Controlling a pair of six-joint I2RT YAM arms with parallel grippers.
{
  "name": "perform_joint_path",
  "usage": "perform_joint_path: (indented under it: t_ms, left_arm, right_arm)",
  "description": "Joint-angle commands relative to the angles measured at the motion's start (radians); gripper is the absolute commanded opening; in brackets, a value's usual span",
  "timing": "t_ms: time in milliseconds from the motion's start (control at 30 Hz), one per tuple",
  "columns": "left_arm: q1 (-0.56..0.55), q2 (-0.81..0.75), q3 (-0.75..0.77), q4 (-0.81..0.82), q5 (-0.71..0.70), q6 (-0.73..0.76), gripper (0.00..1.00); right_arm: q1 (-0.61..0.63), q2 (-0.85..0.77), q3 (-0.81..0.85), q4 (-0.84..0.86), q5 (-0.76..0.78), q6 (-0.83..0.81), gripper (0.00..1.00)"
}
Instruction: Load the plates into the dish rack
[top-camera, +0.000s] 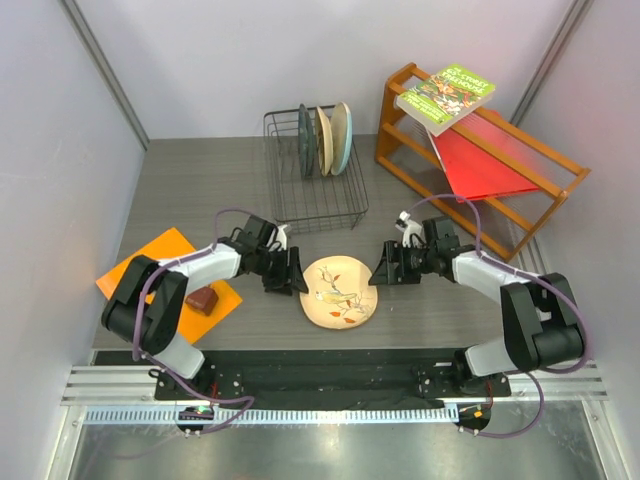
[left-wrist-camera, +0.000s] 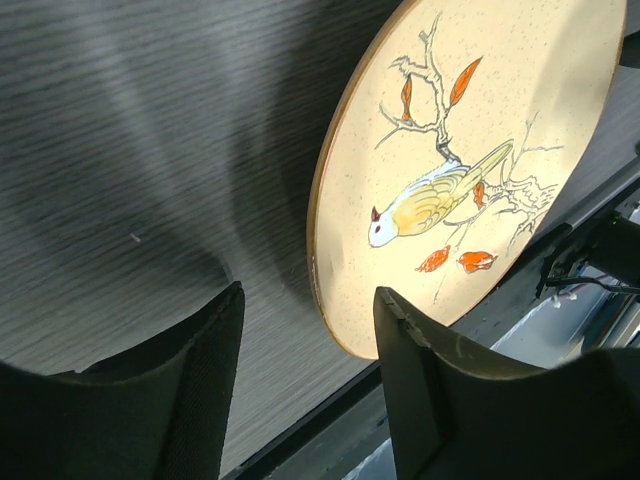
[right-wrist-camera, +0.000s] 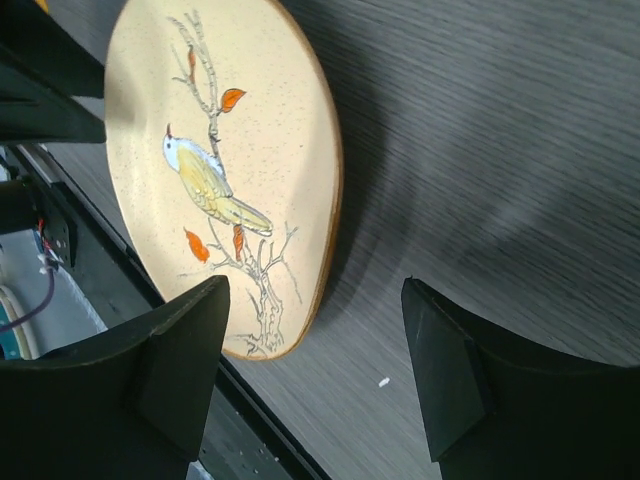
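**Top view.** The rack (top-camera: 318, 200) stands at the upper centre of the table (top-camera: 200, 190). Three plates stand on edge in it: a dark plate (top-camera: 303, 140), a tan plate (top-camera: 323, 140) and a cream-blue plate (top-camera: 343, 137). They overlap, so their faces are mostly hidden. The bird plate (top-camera: 340, 291) lies flat at lower centre, well apart from the rack. The left claw (top-camera: 292, 272) is just beside its left rim and the right claw (top-camera: 384, 266) just beside its right rim. Both are dark here, and whether either touches the plate cannot be told. A shelf (top-camera: 520, 215) at upper right carries a book (top-camera: 445, 97) and a red sheet (top-camera: 480, 160). At the left, an orange mat (top-camera: 165, 250) is partly covered by the left arm, with a small brown thing (top-camera: 202, 300) on it.

**Left wrist.** The left claw (left-wrist-camera: 308, 295) has its fingers (left-wrist-camera: 200, 390) apart at the bottom of the frame. The bird plate (left-wrist-camera: 470, 150) fills the upper right and is cut off by the top edge. Its lower rim reaches into the gap and passes behind the right-hand finger; contact there cannot be told. Grey table (left-wrist-camera: 120, 150) fills the left.

**Right wrist.** The right claw (right-wrist-camera: 315, 285) has its fingers (right-wrist-camera: 450, 380) wide apart over the table (right-wrist-camera: 500, 120). The bird plate (right-wrist-camera: 220, 130) sits at upper left, with its lower left rim hidden behind the left-hand finger. The dark shape in the upper left corner is cut off by the frame.
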Motion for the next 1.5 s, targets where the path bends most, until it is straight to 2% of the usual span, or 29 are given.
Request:
perform_joint_path:
  t_ms: [0, 133, 267, 333, 367, 433, 500, 700, 767, 900, 967, 1067, 1233, 1367, 1433, 1467]
  left_arm:
    - [0.007, -0.034, -0.038, 0.082, 0.038, -0.011, 0.53]
    - [0.005, -0.003, -0.064, 0.168, 0.084, -0.051, 0.43]
    - [0.005, 0.051, -0.083, 0.306, 0.206, -0.103, 0.33]
    - [0.005, 0.065, -0.084, 0.341, 0.211, -0.111, 0.24]
    - [0.005, 0.065, -0.084, 0.357, 0.229, -0.112, 0.15]
    - [0.005, 0.066, -0.09, 0.355, 0.242, -0.114, 0.05]
    - [0.005, 0.058, -0.104, 0.36, 0.257, -0.116, 0.0]
    - [0.005, 0.039, -0.153, 0.419, 0.249, -0.119, 0.0]
    - [0.005, 0.043, -0.165, 0.495, 0.272, -0.14, 0.0]
    - [0.006, 0.058, -0.169, 0.507, 0.266, -0.129, 0.0]
    - [0.008, 0.054, -0.167, 0.487, 0.263, -0.111, 0.0]
    - [0.013, 0.048, -0.17, 0.46, 0.231, -0.105, 0.0]
    - [0.025, 0.026, -0.167, 0.409, 0.202, -0.086, 0.0]
    - [0.037, 0.028, -0.15, 0.387, 0.196, -0.074, 0.0]
    - [0.042, 0.029, -0.141, 0.374, 0.19, -0.063, 0.02]
    - [0.043, 0.029, -0.136, 0.366, 0.182, -0.059, 0.06]
  right_arm:
    - [0.014, 0.073, -0.035, 0.152, -0.014, 0.089, 0.75]
    - [0.025, 0.122, -0.078, 0.202, -0.017, 0.129, 0.75]
    - [0.039, 0.162, -0.123, 0.332, -0.039, 0.195, 0.76]
    - [0.057, 0.193, -0.121, 0.344, -0.042, 0.204, 0.76]
    - [0.081, 0.205, -0.115, 0.347, -0.043, 0.204, 0.75]
    - [0.106, 0.247, -0.1, 0.349, -0.054, 0.206, 0.75]
    - [0.132, 0.268, -0.095, 0.382, -0.066, 0.224, 0.75]
    - [0.147, 0.336, -0.07, 0.399, -0.08, 0.227, 0.72]
    - [0.146, 0.379, -0.048, 0.392, -0.114, 0.227, 0.71]
    - [0.146, 0.475, 0.015, 0.346, -0.172, 0.203, 0.54]
    - [0.147, 0.472, 0.02, 0.338, -0.172, 0.192, 0.53]
    - [0.144, 0.437, 0.011, 0.315, -0.145, 0.175, 0.46]
    - [0.134, 0.359, 0.02, 0.216, -0.118, 0.126, 0.45]
    - [0.129, 0.301, 0.038, 0.122, -0.106, 0.076, 0.4]
    - [0.131, 0.294, 0.052, 0.088, -0.103, 0.057, 0.31]
    - [0.131, 0.285, 0.06, 0.073, -0.1, 0.051, 0.2]
